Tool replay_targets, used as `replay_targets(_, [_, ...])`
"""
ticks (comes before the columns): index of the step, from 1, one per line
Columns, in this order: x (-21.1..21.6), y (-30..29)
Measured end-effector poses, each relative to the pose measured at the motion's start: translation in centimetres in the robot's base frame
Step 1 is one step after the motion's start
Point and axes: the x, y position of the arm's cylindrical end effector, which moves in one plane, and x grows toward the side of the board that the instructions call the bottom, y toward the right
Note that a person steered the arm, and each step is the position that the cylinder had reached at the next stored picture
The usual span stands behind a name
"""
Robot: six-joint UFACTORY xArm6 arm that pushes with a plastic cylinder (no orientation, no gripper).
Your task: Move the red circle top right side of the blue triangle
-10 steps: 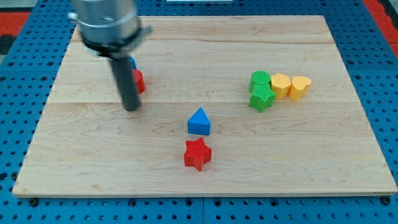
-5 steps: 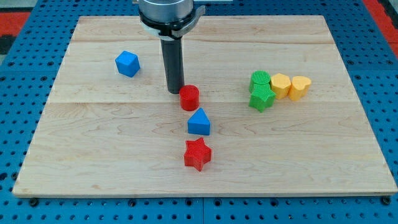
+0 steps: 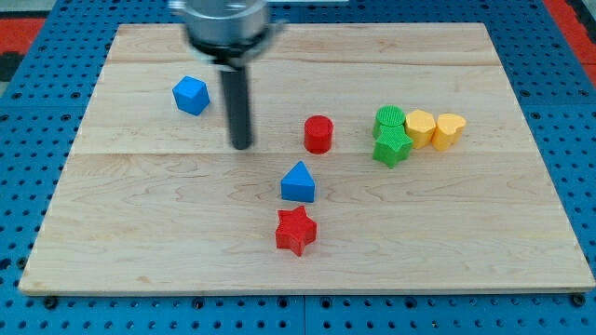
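The red circle (image 3: 318, 134) stands on the wooden board (image 3: 140, 233), up and slightly right of the blue triangle (image 3: 298, 182), with a gap between them. My tip (image 3: 241, 145) is to the left of the red circle, well apart from it, and up-left of the blue triangle. The rod rises from the tip toward the view's top and looks blurred.
A blue cube (image 3: 190, 95) sits at the upper left, left of the rod. A red star (image 3: 296, 231) lies just below the blue triangle. At the right, a green circle (image 3: 389, 119), green star (image 3: 392, 147), yellow hexagon (image 3: 420, 127) and yellow heart (image 3: 450, 130) cluster together.
The red circle has moved right, from above the blue triangle to its upper right. My tip has pulled back to the left, away from the red circle.
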Motion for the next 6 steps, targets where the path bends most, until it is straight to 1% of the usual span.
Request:
replay_targets(1, [-1.6, -9.2])
replay_targets(3, [-8.3, -13.5])
replay_targets(4, [-6.7, -6.0])
replay_targets(5, [-4.8, 4.9])
replay_targets(6, [-5.7, 7.3])
